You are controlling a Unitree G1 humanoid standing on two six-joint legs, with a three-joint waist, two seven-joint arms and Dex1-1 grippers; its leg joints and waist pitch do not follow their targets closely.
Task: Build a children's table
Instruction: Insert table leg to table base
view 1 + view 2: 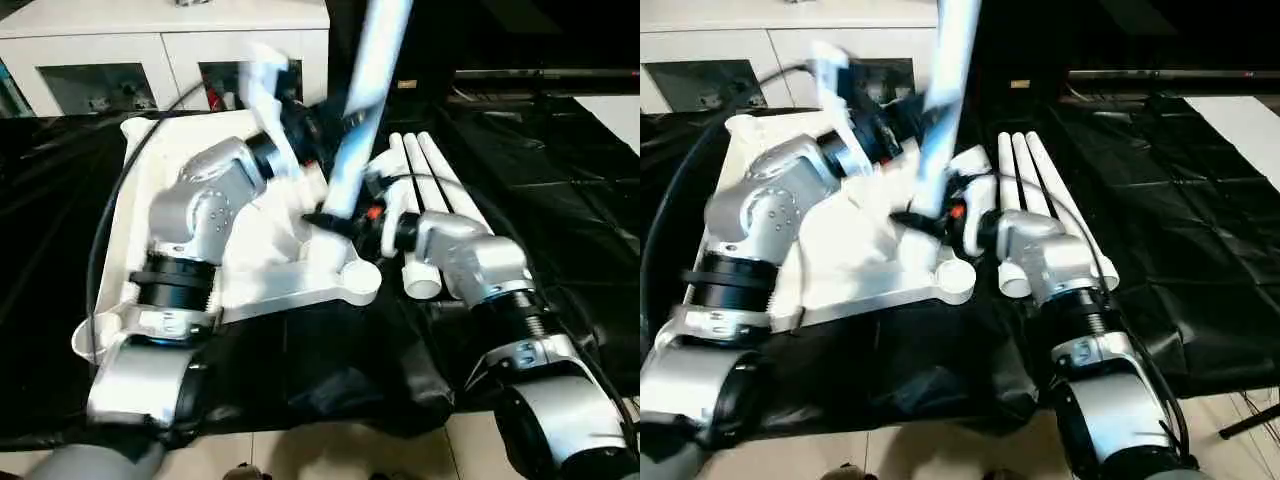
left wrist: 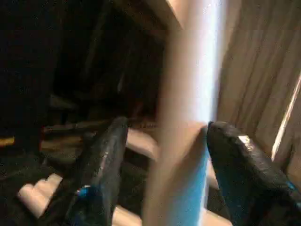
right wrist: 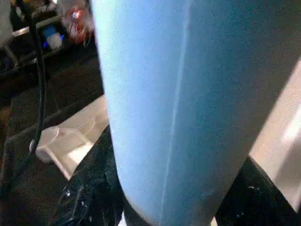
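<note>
The children's table top [image 1: 262,287] lies upside down on the black cloth, with a round corner socket [image 1: 357,281] at its near right. One white table leg [image 1: 366,80] stands tilted, its foot just behind that socket. My right gripper [image 1: 335,222] is shut on the leg's lower end, with black fingers [image 3: 91,188] pressed against both sides. Higher up, my left gripper [image 2: 167,127] stands open around the leg. One of its fingers [image 2: 106,160] is clear of the tube, the other lies close against it. Three more legs [image 1: 432,185] lie side by side right of the top.
A white cabinet [image 1: 160,50] with glass doors stands behind the work. Black cloth [image 1: 560,200] covers the floor around the table top and ends at pale tiles near my body. A black cable [image 1: 105,220] loops over the left arm.
</note>
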